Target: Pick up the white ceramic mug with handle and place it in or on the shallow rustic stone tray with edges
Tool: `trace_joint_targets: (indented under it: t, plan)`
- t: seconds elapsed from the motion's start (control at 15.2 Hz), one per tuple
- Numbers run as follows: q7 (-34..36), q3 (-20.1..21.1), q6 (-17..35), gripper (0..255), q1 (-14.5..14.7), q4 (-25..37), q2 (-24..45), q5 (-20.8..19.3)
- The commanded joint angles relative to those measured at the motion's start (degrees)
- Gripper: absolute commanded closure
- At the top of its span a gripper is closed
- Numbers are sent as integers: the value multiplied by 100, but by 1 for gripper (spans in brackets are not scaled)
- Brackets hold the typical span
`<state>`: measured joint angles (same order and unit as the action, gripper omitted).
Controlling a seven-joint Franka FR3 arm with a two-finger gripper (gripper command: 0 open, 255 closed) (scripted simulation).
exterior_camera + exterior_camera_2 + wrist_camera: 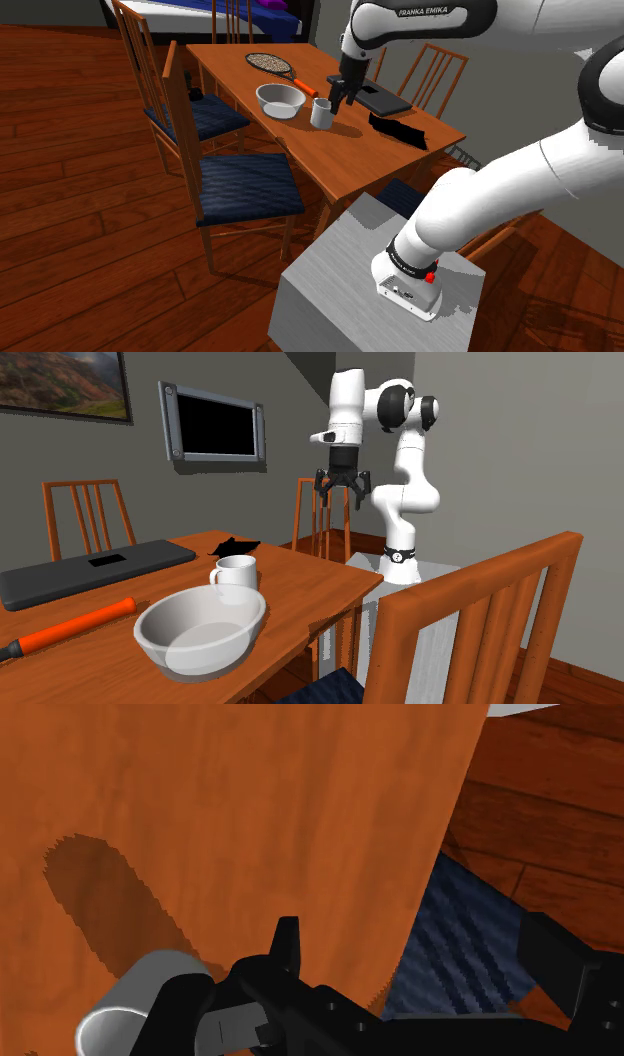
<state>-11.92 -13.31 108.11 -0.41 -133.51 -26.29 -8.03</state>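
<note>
**Gripper (343, 489) wide and empty, higher than the mug (237, 572) but well off to its side; mug on the surface (350, 150), beside the tray (200, 632)**

1. Gripper: it hangs higher than the mug but well off to its side, clear of it. Its jaws are spread wide with nothing between them. In the wrist view the two black fingers (288, 947) stand far apart. The mug appears beside one of them, outside the gap and untouched.

2. Mug: you will find it upright on the wooden surface, mouth up. Its body is white. In the second exterior view its handle points to that view's left. It stands on the surface, not in the tray.

3. Tray: it is pale and bowl-shaped, and sits just beside the mug. In the shoulder view a narrow strip of surface separates the two.

4. Other items, placed from the mug:
   - A racket (270, 65) with an orange handle lies beyond the tray, with its handle end near the mug.
   - A flat black slab (382, 101) lies on the side of the mug opposite the tray.
   - A smaller black object (398, 131) lies near that slab.
   - A wooden chair with a blue seat (245, 186) stands at the surface's edge, well apart from the mug.
</note>
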Motion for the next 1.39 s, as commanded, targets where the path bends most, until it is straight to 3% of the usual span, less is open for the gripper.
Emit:
trace_joint_targets:
  t: [0.0, 0.66, 1.19, 1.32]
  plan:
    - [-228, -187, 237, 0, -14, 186, 421, 24]
    - [-1454, -852, 836, 0, -129, 1750, 2710, 740]
    - [-2356, -911, 713, 0, -634, 3612, 4681, 1609]
    - [-2418, -887, 744, 0, -701, 3755, 4873, 1682]
